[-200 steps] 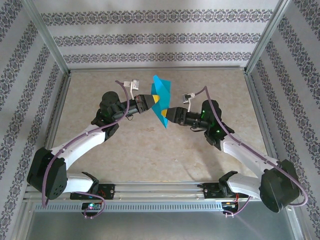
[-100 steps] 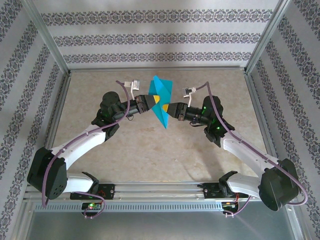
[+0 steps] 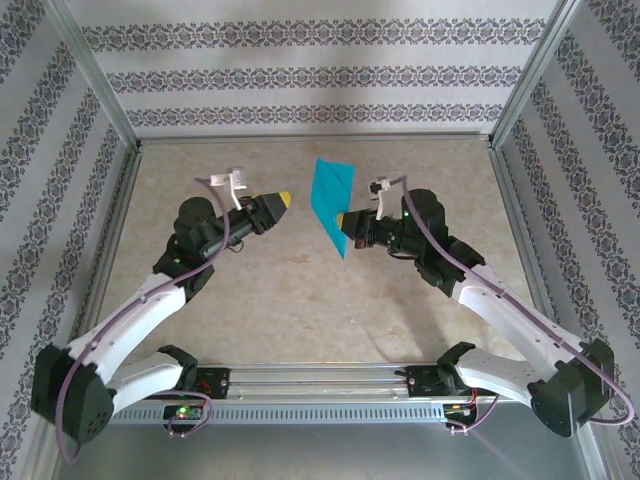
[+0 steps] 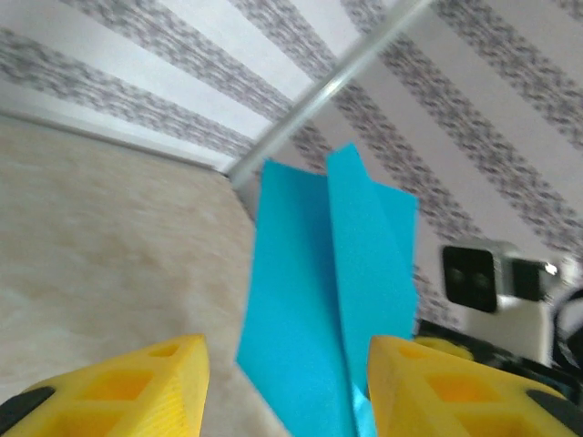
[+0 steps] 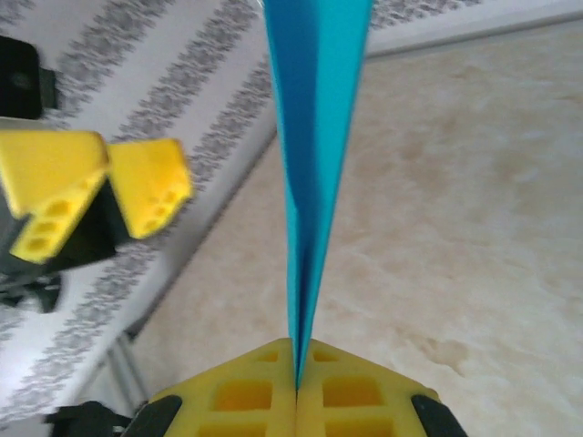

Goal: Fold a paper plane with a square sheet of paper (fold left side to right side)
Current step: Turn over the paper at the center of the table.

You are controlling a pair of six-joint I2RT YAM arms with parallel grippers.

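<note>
Right pincer [image 3: 343,221] clamped on paper plane [image 3: 330,192], left pincer [image 3: 284,199] apart — near it, over table [image 3: 300,290]

The paper plane [image 3: 331,200] sits in the right pincer [image 3: 343,221], left pincer [image 3: 283,199] apart.

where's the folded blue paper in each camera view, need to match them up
Top external: folded paper just above centre, right edge pinched by the right gripper.
Left wrist: folded paper mid-frame, between two yellow fingers.
Right wrist: folded paper edge-on, rising from shut jaws.
Shared landmark: the left gripper's yellow fingers.
</note>
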